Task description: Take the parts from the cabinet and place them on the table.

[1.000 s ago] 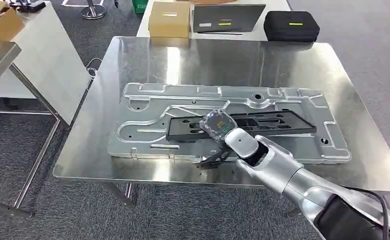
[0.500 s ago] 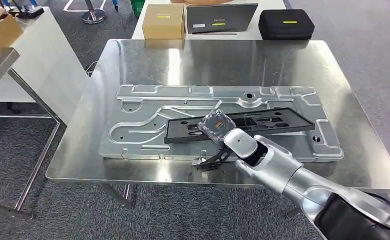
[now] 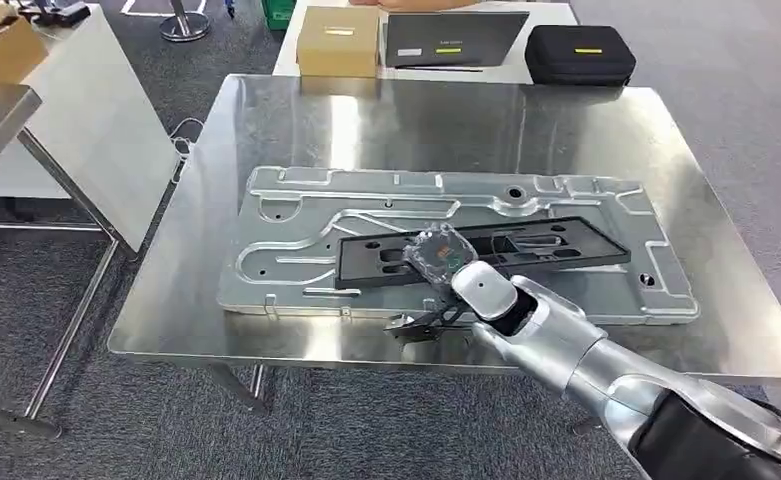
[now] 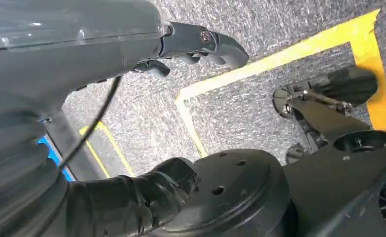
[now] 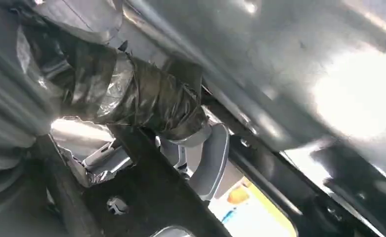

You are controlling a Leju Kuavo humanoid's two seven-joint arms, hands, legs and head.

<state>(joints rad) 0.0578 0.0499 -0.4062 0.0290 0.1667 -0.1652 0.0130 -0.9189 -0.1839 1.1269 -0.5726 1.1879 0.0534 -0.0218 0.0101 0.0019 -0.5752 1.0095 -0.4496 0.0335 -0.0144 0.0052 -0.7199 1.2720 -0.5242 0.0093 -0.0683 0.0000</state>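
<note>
Black against the silver, a long flat plastic frame with cut-out windows [image 3: 481, 251] lies on top of a large stamped sheet-metal panel [image 3: 296, 215], and both rest on the polished steel tabletop [image 3: 416, 120]. The frame's long axis runs across the robot's view, roughly parallel to the near edge of the tabletop, tilting slightly away toward the right. The right robot hand [image 3: 446, 290] reaches in from below and sits at the frame's near long edge, about midway along it, so the part lies directly ahead of and under its fingers. It is plainly the nearer hand; the left robot hand [image 4: 195, 47] hangs beside the body over grey carpet with yellow tape lines [image 4: 279, 54], its dark fingers loosely curled and holding nothing.

From the head view the right robot hand appears closed around the frame's edge, dark fingers showing below and a clear-covered part of the hand above. The right wrist view adds what the head view hides: a grey thumb [image 5: 208, 158] tucked under a black bar of the frame [image 5: 146, 192], with the panel's shiny surface close behind it. Judging by this, the part is already down but has yet to be shifted along the panel
</note>
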